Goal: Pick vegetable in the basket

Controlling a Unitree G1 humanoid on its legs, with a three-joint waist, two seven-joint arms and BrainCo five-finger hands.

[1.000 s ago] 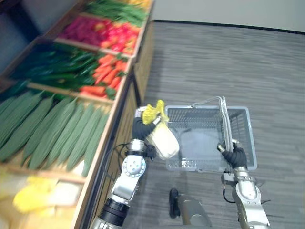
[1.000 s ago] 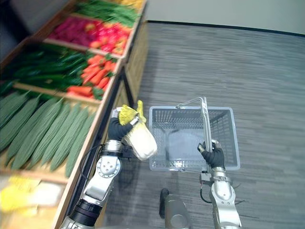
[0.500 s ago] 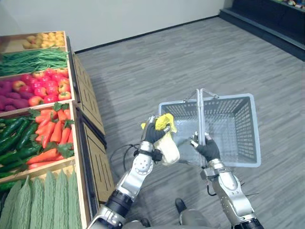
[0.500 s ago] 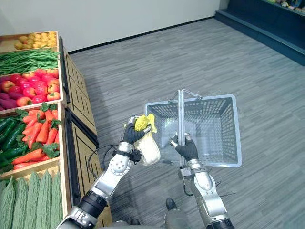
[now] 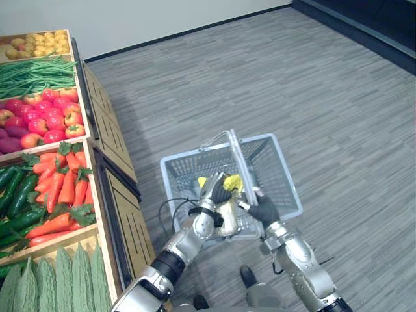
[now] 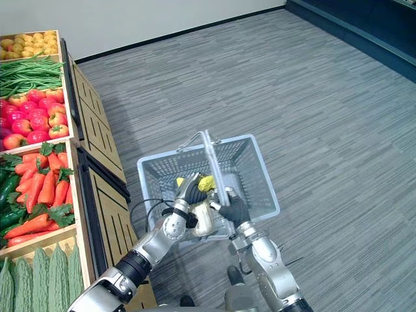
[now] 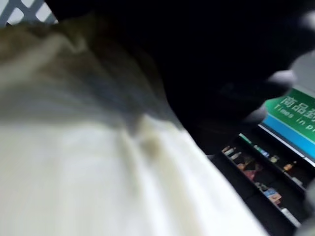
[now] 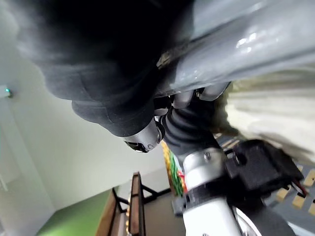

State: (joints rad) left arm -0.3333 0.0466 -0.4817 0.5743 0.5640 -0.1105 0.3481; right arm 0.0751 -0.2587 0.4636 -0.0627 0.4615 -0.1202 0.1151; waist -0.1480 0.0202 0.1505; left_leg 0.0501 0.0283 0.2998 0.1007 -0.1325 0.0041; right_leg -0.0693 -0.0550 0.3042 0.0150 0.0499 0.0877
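Now the left hand has carried the cabbage over the basket.

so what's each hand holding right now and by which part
The left hand grips the napa cabbage round its yellow leafy end, with the white body hanging below. The right hand holds the grey basket by its handle.

Arms silver-grey, rounded segments, black collar at left elbow, lower frame. Left robot hand, right robot hand: dark ribbed covers, silver fingers.
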